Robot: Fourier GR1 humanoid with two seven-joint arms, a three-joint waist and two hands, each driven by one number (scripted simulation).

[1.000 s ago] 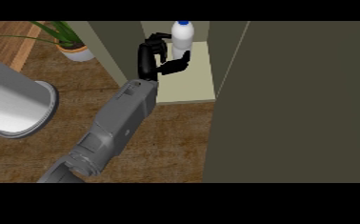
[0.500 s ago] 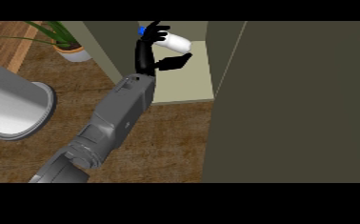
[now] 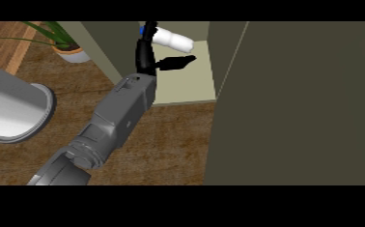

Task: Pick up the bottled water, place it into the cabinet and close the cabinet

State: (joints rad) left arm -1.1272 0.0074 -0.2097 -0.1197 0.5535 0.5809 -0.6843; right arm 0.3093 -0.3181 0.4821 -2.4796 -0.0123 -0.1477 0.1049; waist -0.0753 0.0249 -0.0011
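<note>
The bottled water (image 3: 173, 39) is white with a blue cap (image 3: 145, 29). It lies tipped on its side in my left hand, above the back of the cabinet's pale shelf (image 3: 187, 87), cap toward the left. My left hand (image 3: 146, 57) reaches into the cabinet. Its fingers point straight up and cross the bottle's cap end. The thumb (image 3: 175, 62) sticks out to the right under the bottle, not curled round it. The right hand shows nowhere.
The cabinet's dark door (image 3: 299, 105) stands open, filling the right side. A potted plant (image 3: 68, 50) stands at the upper left on the wooden floor. A large grey round vessel (image 3: 18, 107) sits at the left edge.
The bottle stood upright on the shelf a second ago and has tipped over to the left, across my fingers. My left hand has stretched further into the cabinet with its fingers straightened.
</note>
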